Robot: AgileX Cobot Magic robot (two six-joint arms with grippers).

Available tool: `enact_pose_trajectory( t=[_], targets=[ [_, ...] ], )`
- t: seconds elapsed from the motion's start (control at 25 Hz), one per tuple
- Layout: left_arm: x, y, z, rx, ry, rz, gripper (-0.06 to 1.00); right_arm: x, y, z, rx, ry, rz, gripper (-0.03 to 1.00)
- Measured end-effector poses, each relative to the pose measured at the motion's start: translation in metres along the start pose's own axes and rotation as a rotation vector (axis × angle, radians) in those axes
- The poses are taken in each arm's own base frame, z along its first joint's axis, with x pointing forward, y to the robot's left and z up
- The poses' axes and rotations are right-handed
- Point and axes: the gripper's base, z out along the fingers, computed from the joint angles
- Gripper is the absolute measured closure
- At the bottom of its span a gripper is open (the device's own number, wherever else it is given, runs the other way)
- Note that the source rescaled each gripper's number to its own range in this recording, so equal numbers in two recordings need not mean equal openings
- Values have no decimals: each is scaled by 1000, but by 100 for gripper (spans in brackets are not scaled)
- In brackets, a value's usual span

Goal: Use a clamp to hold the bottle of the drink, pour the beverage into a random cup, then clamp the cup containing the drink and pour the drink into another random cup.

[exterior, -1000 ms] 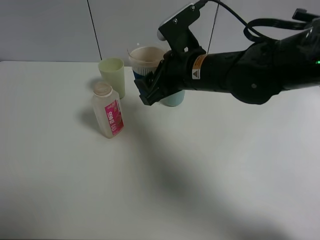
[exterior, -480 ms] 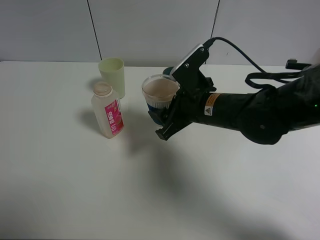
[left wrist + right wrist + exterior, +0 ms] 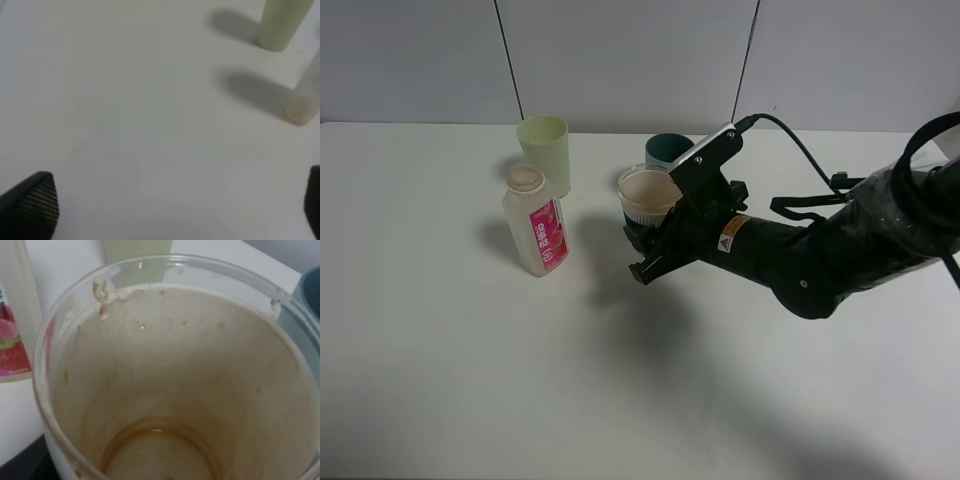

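Observation:
My right gripper [image 3: 642,238] is shut on the blue-banded whitish cup [image 3: 647,195], which it holds upright and low, just in front of the teal cup [image 3: 667,150]. In the right wrist view the held cup [image 3: 170,365] shows brown smears on its wall and a thin film of the beverage [image 3: 160,447] at the bottom. The bottle [image 3: 535,235] with the pink label stands to the left, its mouth uncapped. My left gripper [image 3: 172,210] is open over bare table, with the bottle's base [image 3: 302,102] ahead of it.
A pale yellow-green cup [image 3: 545,152] stands behind the bottle and also shows in the left wrist view [image 3: 280,25]. The right arm [image 3: 820,250] stretches across the right half of the white table [image 3: 470,380].
The right gripper has come down from a raised position with the blue-banded cup and is still lowering it, upright, in front of the teal cup. The bottle and the yellow-green cup have not moved.

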Motion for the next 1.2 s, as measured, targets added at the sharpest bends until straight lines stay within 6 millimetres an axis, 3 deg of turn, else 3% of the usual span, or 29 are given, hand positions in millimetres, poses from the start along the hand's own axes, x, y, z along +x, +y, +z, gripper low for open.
enact_pose_trajectory(
  t=[0.6,1.2],
  targets=[
    [0,0,0,0,0,0,-6,32,4,16,37,23,71,97],
    [0,0,0,0,0,0,-6,36,3,18,55,2,109,97]
  ],
)
